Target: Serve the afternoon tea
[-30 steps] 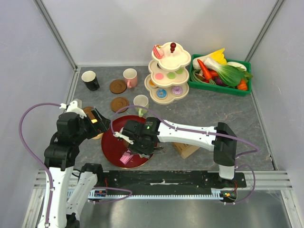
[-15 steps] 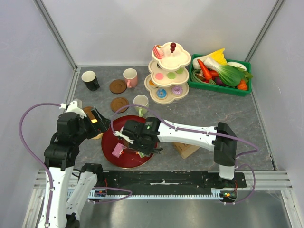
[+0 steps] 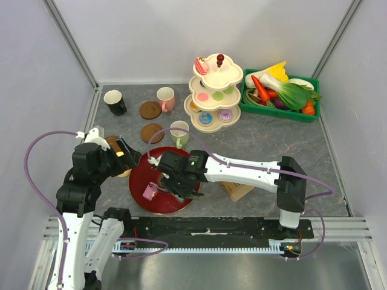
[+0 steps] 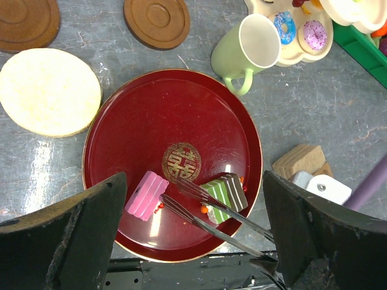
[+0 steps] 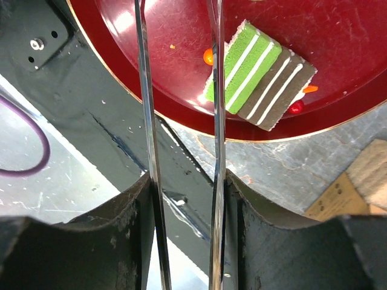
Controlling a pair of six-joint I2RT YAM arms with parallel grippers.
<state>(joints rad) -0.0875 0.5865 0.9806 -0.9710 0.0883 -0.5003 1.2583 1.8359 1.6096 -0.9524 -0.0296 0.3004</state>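
Note:
A red round plate (image 3: 143,175) lies at the near left, with a pink cake slice (image 3: 148,191) and a green-and-brown striped slice (image 4: 225,194) on it. My right gripper (image 3: 179,180) hangs over the plate, shut on metal tongs (image 4: 208,211). The tongs' blades (image 5: 147,121) stand apart with nothing between them, their tips between the two slices. The striped slice (image 5: 260,75) lies just right of the blades. My left gripper (image 3: 124,154) is open at the plate's left edge. A pale-green mug (image 3: 179,132) stands behind the plate.
A three-tier stand (image 3: 213,90) holds donuts, macarons and a cake slice. A pink mug (image 3: 165,98), a black mug (image 3: 115,102) and two brown coasters (image 3: 150,109) (image 3: 152,133) sit at the back left. A green crate (image 3: 279,90) holds vegetables. A tan block (image 3: 236,190) lies right of the plate.
The pink slice has shifted from the plate's front edge to its left part. The tongs' blades have come apart from it, and the right arm has drawn back a little.

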